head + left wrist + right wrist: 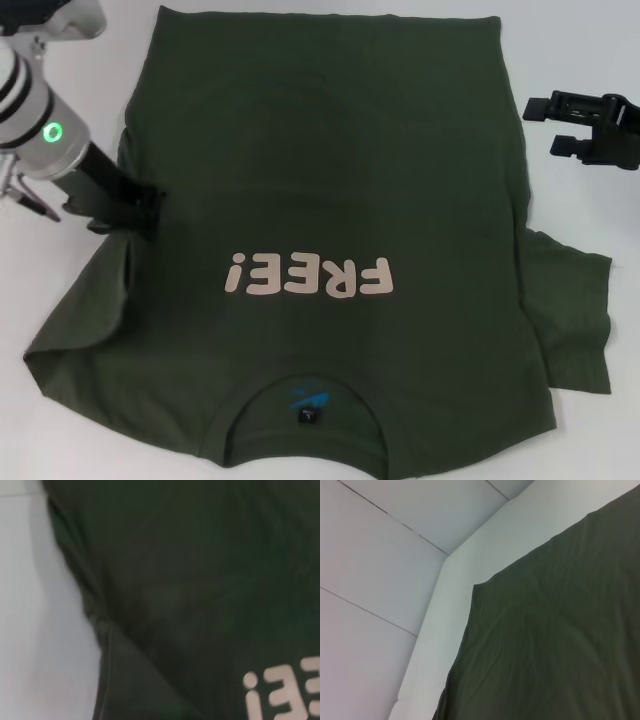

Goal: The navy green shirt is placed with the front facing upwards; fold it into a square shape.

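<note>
The left gripper (135, 208) in the head view is low at the left side edge of the navy green shirt (330, 190), just above the left sleeve, and its dark fingers seem to be closed on the cloth there; the fingers are dark against dark fabric, so I say this with some care. This place makes sense, because a fold toward the middle must begin from the side edge. The shirt lies flat on the white table (60, 420), front up, collar toward the robot, and the pink "FREE!" print (308, 276) is across the chest. The right gripper (572, 127) hangs over the bare table beside the shirt's right edge, apart from it, with its fingers spread, probably waiting for its own side.

The left wrist view shows the shirt (200, 580) very close, its side edge bunched in a ridge beside the table, which fits a gripper pressed into the fabric.

The right wrist view shows only a flat corner of the shirt (555, 640) on the table (470, 555); the fingers are not visible
</note>
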`<state>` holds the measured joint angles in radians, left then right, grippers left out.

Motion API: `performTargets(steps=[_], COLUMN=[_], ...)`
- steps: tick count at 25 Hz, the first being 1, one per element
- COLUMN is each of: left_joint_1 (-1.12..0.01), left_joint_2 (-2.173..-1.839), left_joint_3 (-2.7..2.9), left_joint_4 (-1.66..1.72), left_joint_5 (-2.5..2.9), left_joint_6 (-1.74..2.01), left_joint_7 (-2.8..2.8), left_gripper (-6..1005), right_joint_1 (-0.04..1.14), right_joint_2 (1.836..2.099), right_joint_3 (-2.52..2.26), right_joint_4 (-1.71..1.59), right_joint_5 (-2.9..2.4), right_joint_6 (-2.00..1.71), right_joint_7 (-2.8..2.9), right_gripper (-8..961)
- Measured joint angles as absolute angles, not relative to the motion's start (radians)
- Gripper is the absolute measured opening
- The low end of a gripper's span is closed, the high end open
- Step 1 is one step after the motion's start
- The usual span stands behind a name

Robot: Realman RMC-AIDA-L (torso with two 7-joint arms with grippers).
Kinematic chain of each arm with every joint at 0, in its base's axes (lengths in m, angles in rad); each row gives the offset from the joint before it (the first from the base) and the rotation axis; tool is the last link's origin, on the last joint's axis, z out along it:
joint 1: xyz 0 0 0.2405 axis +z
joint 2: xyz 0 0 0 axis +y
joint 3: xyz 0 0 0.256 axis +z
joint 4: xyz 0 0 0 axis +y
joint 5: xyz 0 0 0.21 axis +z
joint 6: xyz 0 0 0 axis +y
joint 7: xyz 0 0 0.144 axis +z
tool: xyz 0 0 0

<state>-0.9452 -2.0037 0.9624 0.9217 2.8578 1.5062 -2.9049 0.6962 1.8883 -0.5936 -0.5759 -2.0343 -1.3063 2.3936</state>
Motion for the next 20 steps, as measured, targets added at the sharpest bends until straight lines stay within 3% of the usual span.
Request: performTargets(steps=[9, 17, 20], left_joint_1=[-1.007, -0.989, -0.963], left_joint_2=[-1.996, -2.015, -2.027], left_joint_3=[0.906, 0.880, 0.815], left_joint_4=[0.791, 0.806, 0.843], left_joint_5=[2.851, 2.781, 2.660], left_joint_6=[1.365, 1.350, 1.399], left_joint_7=[-2.905, -2.764, -2.625], left_gripper=[14, 24, 82], right_joint_1=[0.696, 0.692, 0.692], right_joint_2=[1.888, 1.888, 1.888], right_joint_3=[-0.594, -0.594, -0.595], right_joint_4=[-0.573, -0.575, -0.576], right_joint_5=[-2.035, -2.039, -2.046], right_joint_6=[-1.305, -1.305, -1.306], right_joint_7=[2.396, 2.389, 2.389], right_gripper=[941, 941, 942])
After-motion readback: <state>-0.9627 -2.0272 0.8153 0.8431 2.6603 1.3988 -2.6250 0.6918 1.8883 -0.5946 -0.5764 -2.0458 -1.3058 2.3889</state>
